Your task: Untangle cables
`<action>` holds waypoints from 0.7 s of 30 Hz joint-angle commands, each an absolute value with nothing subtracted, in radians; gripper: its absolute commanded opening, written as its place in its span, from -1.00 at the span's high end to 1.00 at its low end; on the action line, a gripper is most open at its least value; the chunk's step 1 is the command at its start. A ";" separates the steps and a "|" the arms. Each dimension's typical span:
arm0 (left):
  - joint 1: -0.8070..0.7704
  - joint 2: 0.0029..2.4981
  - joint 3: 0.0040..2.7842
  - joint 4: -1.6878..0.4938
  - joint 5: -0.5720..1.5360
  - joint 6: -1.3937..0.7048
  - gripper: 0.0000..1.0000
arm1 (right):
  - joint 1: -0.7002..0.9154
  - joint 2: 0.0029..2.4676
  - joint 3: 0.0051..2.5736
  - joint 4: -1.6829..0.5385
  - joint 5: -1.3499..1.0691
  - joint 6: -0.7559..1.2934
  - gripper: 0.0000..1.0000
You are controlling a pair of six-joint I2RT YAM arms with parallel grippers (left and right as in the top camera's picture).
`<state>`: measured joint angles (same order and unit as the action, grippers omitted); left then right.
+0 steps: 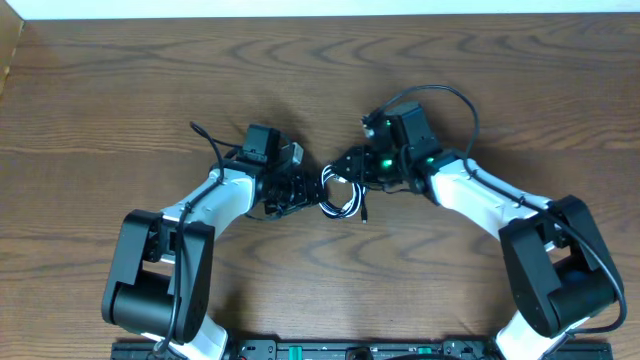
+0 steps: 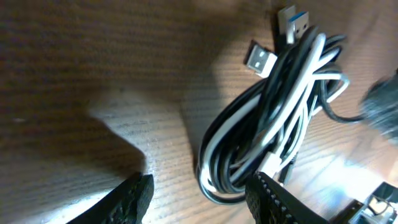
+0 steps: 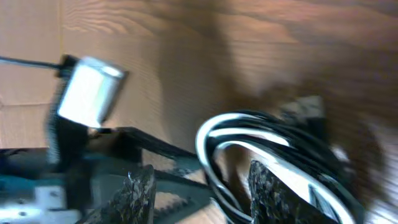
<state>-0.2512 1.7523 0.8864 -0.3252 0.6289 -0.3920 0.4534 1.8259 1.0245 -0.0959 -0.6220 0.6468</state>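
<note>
A tangled bundle of thin cables (image 1: 340,196), one white and the others black, lies on the wooden table between my two grippers. In the left wrist view the bundle (image 2: 273,118) shows two USB plug ends at its top, and its lower loop lies between my open left fingers (image 2: 199,196), close to the right finger. My left gripper (image 1: 300,188) is just left of the bundle. My right gripper (image 1: 350,170) is just right of it. In the blurred right wrist view the cable loop (image 3: 249,143) passes between my open right fingers (image 3: 202,193).
The wooden table (image 1: 120,90) spreads around both arms. Thicker black cords (image 1: 455,100) run from the arms' wrists. The left gripper's body (image 3: 87,93) shows in the right wrist view, close by.
</note>
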 commanded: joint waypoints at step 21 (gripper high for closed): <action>-0.333 1.745 1.053 -0.335 0.369 -0.352 0.06 | 0.411 1.803 1.108 -0.612 -0.338 0.308 -0.07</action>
<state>-0.3130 1.7523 1.0500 -0.3244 0.4549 -0.3649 0.4026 1.8202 1.0836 -0.6128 -0.3809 0.4088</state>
